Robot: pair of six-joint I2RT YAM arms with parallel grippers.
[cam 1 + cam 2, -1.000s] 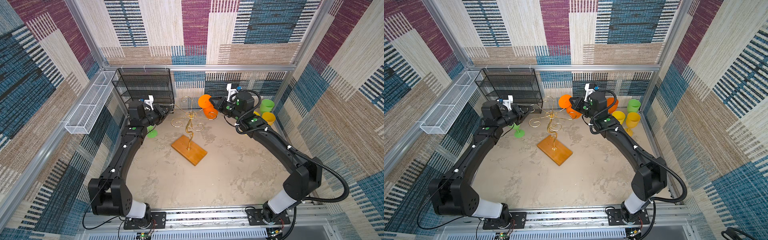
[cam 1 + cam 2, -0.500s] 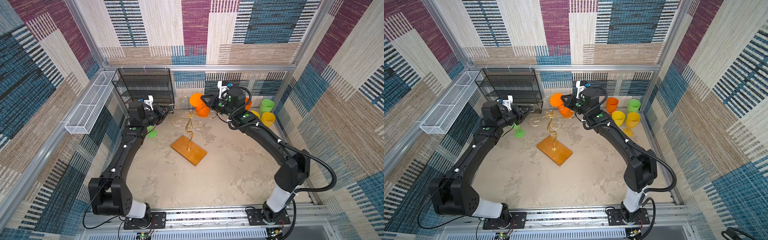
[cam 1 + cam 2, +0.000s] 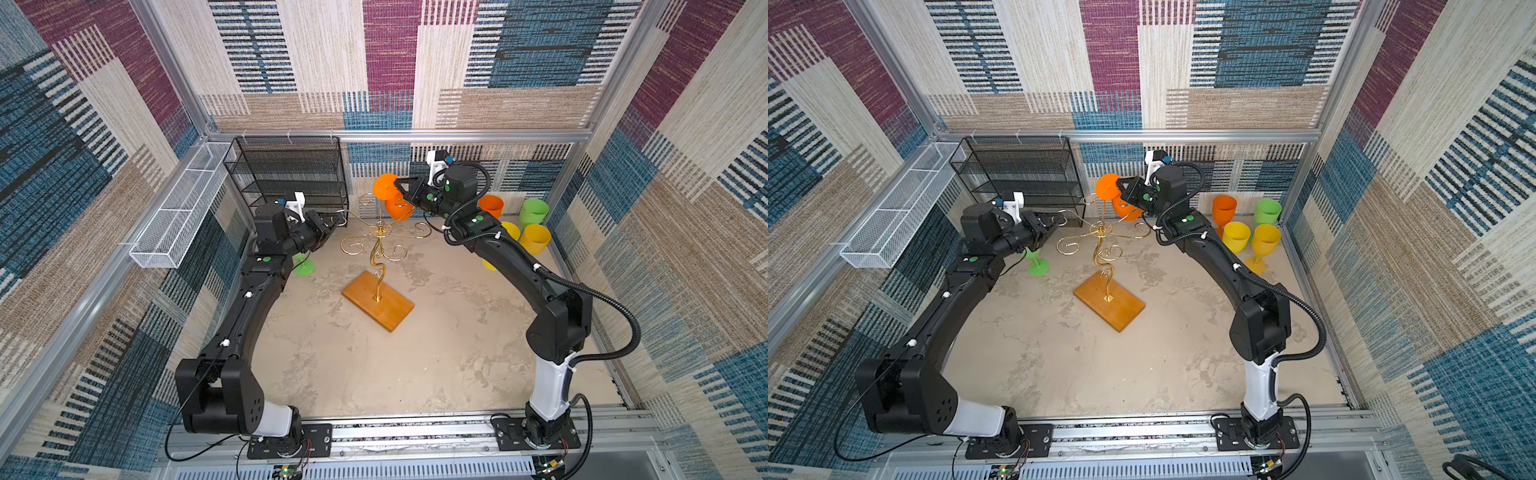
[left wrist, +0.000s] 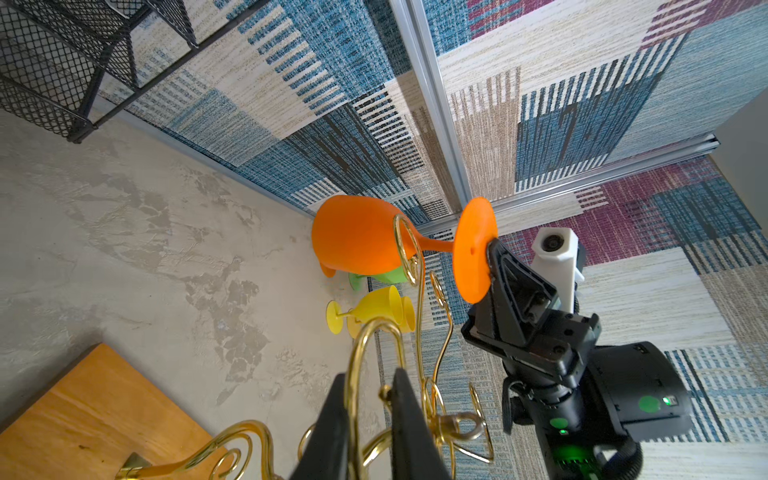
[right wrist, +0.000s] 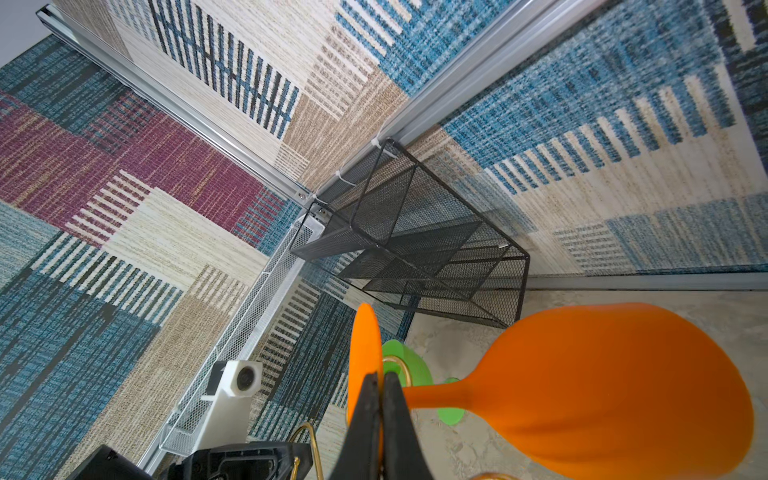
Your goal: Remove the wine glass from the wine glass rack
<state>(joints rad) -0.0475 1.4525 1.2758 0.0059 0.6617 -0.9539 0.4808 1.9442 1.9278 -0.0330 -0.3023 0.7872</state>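
Observation:
The wine glass rack (image 3: 377, 259) (image 3: 1102, 253), gold wire on a wooden base (image 4: 83, 415), stands mid-floor. My left gripper (image 3: 332, 218) (image 3: 1054, 220) (image 4: 368, 374) is shut on one of its scroll arms on the left. An orange wine glass (image 3: 397, 208) (image 3: 1125, 210) (image 4: 353, 241) (image 5: 602, 382) hangs tilted, foot up, at the rack's back arms. My right gripper (image 3: 399, 185) (image 3: 1121, 185) (image 4: 492, 245) (image 5: 380, 378) is shut on the rim of its foot. In the left wrist view a gold scroll curls around the stem beside the bowl; contact cannot be told.
A black mesh shelf unit (image 3: 291, 174) stands at the back left, with a white wire tray (image 3: 174, 220) on the left wall. A green glass (image 3: 303, 268) stands under my left arm. Orange (image 3: 490, 205), green (image 3: 534, 212) and yellow (image 3: 536, 239) glasses stand at the back right.
My right gripper has carried the orange glass leftward along the back, closer over the rack's rear arms. The left gripper and the rack have stayed put.

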